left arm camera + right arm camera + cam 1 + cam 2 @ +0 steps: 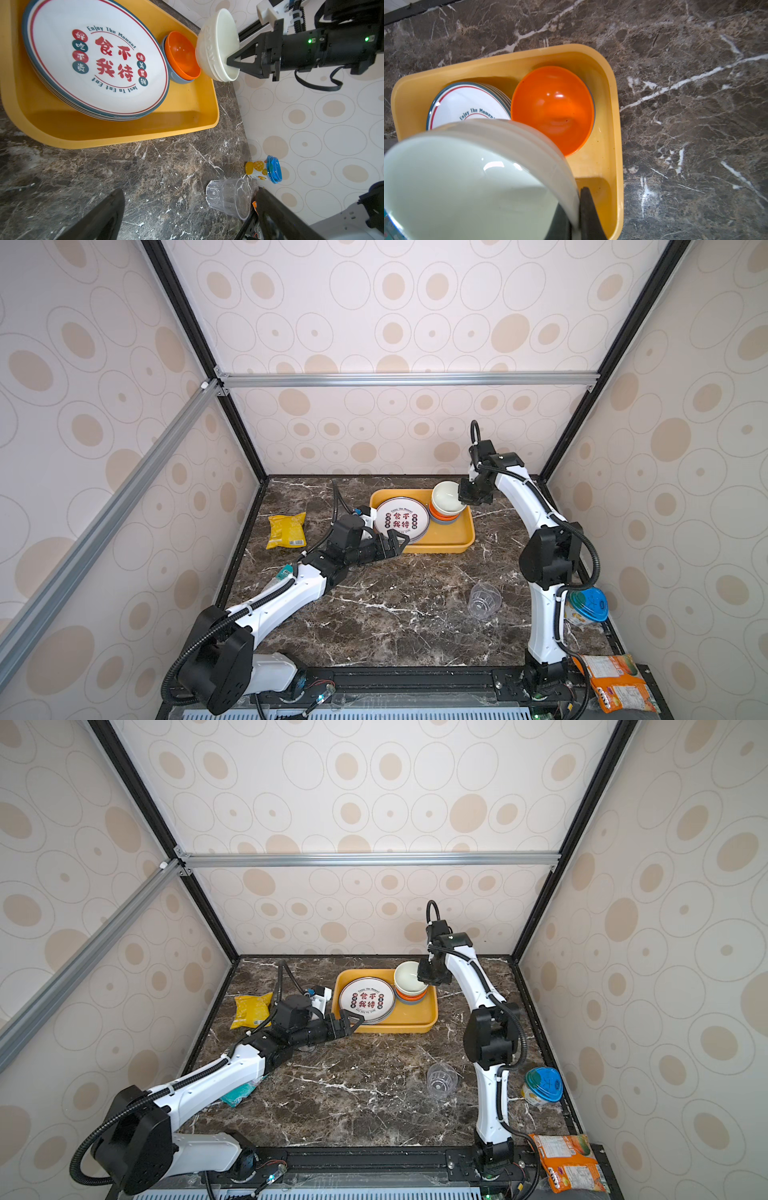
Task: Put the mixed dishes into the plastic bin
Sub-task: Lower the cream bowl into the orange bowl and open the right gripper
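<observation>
My right claw (231, 62) was pinched shut on the rim of a small round white bowl (216, 41), one finger inside and one outside. The bowl hung tilted in the air above the far right corner of the shallow rectangular yellow-orange plastic bin (440, 548). Directly under it sat a small orange bowl (552, 108), nested in a blue-grey bowl (176, 78) on the bin's floor; the white bowl touched neither.

Beside that pair, on the bin's left half, lay a stack of round white printed plates (401, 519) with red and dark characters and a dark rim. The orange bowl's edge was just beside the stack.

My left claw (401, 543) stood wide open and empty at the bin's near left corner, close to the plates' edge. It did not touch the bin.

One clear ribbed plastic cup (484, 600) stood upright on the dark marbled tabletop (395, 635), well apart from the bin, near my right arm.

A yellow snack bag (286, 529) lay to the left of the bin. A small blue-lidded tub (588, 605) sat at the right edge, and an orange printed packet (613, 682) lay at the near right corner.
</observation>
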`<action>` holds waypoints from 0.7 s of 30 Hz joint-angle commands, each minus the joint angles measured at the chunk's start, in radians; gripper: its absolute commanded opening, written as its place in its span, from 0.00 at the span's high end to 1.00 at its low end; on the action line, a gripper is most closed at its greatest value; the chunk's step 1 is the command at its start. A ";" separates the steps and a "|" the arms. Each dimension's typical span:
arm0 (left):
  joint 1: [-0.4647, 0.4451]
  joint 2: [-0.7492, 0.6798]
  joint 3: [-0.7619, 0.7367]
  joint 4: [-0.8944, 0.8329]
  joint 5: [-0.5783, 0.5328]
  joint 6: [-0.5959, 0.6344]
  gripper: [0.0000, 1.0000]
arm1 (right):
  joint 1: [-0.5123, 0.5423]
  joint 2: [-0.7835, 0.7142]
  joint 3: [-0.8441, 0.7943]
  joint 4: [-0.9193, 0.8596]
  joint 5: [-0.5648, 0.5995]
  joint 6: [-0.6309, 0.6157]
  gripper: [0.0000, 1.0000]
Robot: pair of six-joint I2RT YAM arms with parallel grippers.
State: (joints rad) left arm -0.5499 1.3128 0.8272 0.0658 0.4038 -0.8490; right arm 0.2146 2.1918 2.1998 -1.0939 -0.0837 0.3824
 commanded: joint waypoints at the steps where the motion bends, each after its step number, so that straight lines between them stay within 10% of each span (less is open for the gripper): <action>1: 0.007 0.002 0.035 -0.003 0.012 -0.001 0.02 | -0.007 0.030 0.071 -0.034 -0.002 0.019 0.92; 21: 0.011 -0.018 0.001 0.004 0.010 -0.017 0.03 | -0.013 0.205 0.243 -0.051 -0.015 0.070 0.92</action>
State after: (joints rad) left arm -0.5495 1.3125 0.8261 0.0662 0.4103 -0.8524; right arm 0.2070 2.3924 2.4012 -1.1385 -0.0822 0.4332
